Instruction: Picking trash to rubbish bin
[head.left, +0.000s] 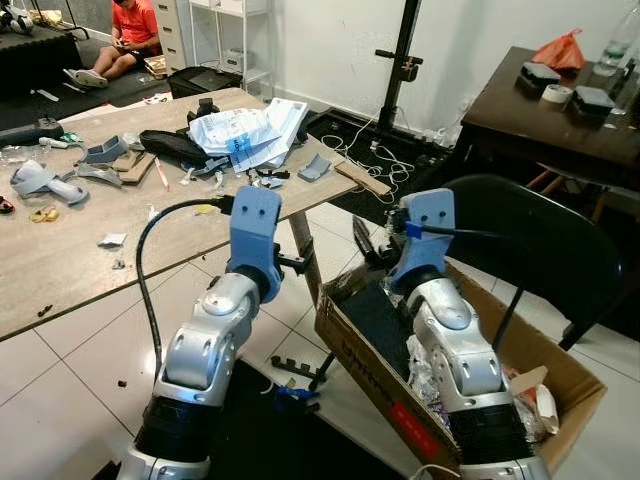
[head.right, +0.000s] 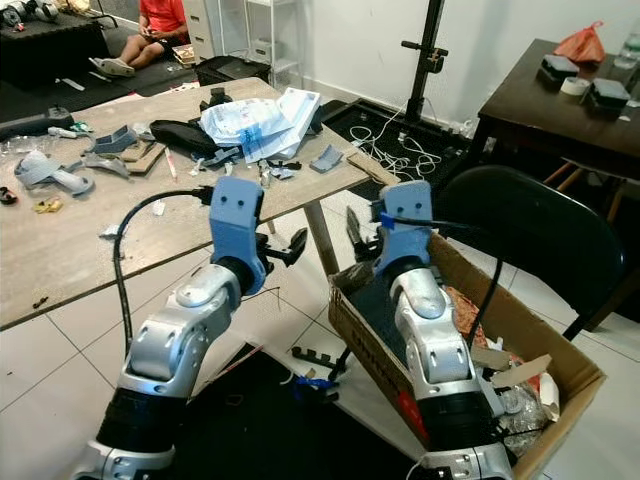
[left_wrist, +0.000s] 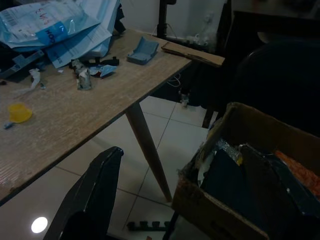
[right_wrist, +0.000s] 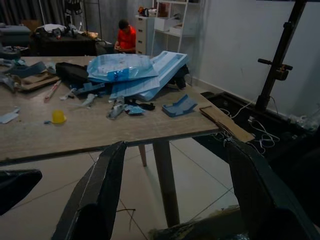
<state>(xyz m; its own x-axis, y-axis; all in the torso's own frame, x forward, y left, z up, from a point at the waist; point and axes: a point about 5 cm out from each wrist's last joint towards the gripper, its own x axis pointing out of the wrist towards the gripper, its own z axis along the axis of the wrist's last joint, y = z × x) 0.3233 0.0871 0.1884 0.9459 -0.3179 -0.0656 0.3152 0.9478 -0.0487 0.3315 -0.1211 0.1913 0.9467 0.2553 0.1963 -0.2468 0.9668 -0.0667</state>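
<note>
A cardboard box (head.left: 372, 372) serving as the bin stands on the floor at my right, holding dark plastic and crumpled wrappers. Trash covers the wooden table (head.left: 60, 270): blue-and-white plastic bags (head.left: 250, 130), a blue tray piece (right_wrist: 179, 106), a yellow cap (right_wrist: 58, 116), small scraps (left_wrist: 82, 80). My left gripper (head.right: 290, 246) hovers open beside the table's near edge, by the table leg (left_wrist: 149, 150), holding nothing. Over the box's far-left end my right gripper (right_wrist: 175, 200) is held open, its fingers (right_wrist: 97, 195) spread wide and empty.
A black chair (head.left: 545, 245) stands right behind the box. A dark table (head.left: 560, 125) with bags and tape is at the far right. A stand pole (head.left: 400, 60) and cables (head.left: 385, 150) lie past the table. A person (head.left: 130, 30) sits on the floor far left.
</note>
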